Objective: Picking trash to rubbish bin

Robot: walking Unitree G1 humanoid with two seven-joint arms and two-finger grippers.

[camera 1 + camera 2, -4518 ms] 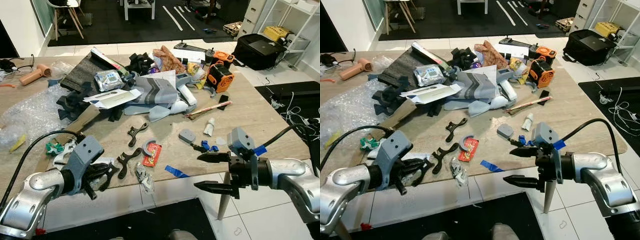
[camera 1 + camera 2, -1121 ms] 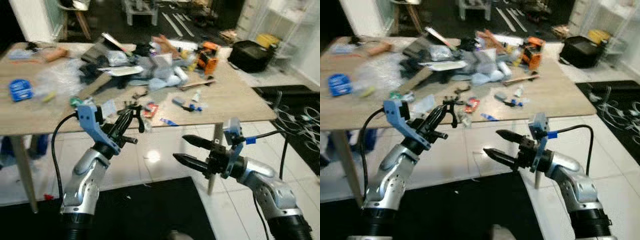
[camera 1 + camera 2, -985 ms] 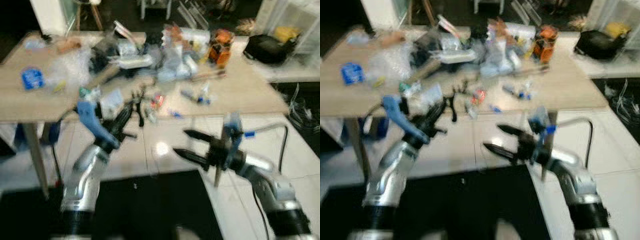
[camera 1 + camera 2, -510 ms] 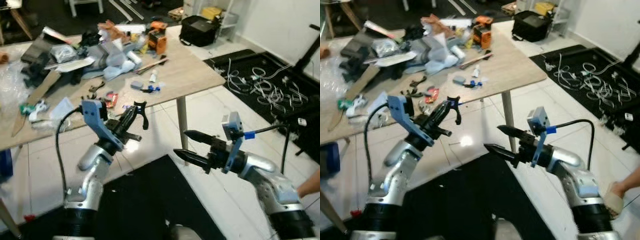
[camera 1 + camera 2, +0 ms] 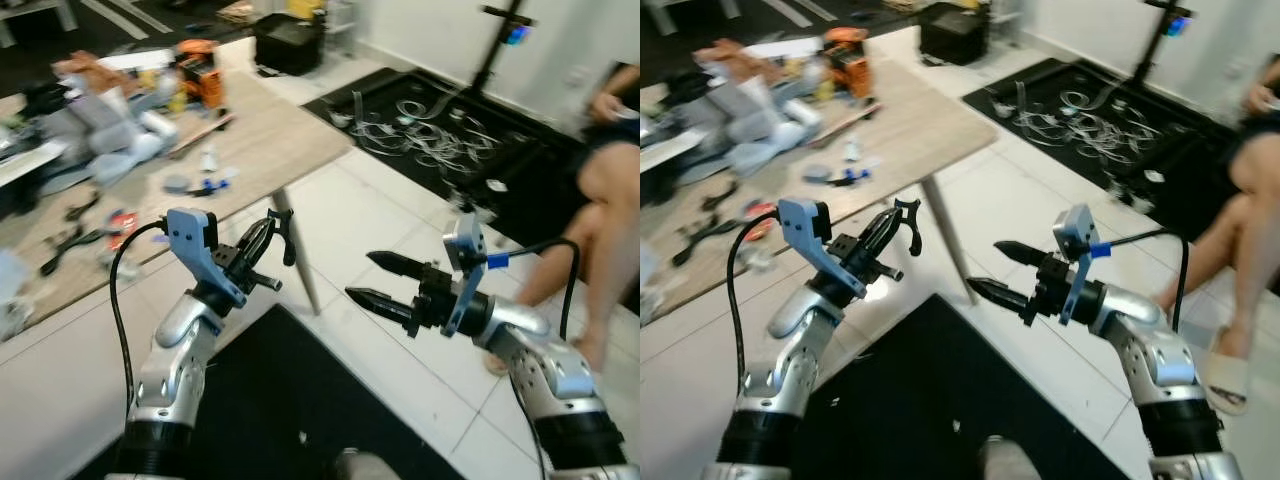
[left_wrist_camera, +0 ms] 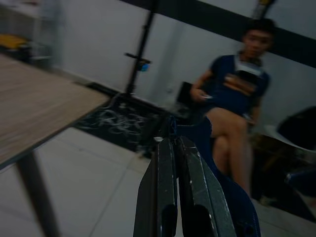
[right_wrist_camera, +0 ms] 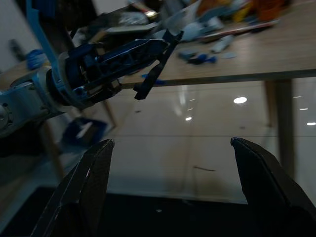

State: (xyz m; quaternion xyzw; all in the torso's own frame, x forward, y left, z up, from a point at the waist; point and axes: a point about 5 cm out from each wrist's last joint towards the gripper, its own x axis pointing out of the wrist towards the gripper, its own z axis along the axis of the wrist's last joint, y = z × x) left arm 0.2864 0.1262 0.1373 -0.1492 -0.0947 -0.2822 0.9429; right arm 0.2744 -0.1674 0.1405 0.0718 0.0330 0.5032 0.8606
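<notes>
My left gripper [image 5: 266,236] is raised in front of me, shut on a black curved plastic piece [image 5: 288,240], which hangs off the fingertips over the white tiled floor. That same black piece [image 7: 153,74] appears in the right wrist view, sticking out of the left gripper. My right gripper [image 5: 360,276] is held out beside it at about the same height, open, with nothing between its fingers [image 7: 86,182]. The trash-covered wooden table [image 5: 265,140] lies to my left, behind the left arm.
A pile of clutter [image 5: 100,110] covers the table's far part. A person sits at the right, legs [image 5: 600,200] reaching toward my right arm. Loose cables [image 5: 450,125] lie on a black mat ahead, near a tripod stand [image 5: 500,40]. A black mat [image 5: 260,400] is underfoot.
The whole view has swung to the right: the table has slid off to the left and a seated person has come into view. Both arms have risen and turned; the left still holds the black piece.
</notes>
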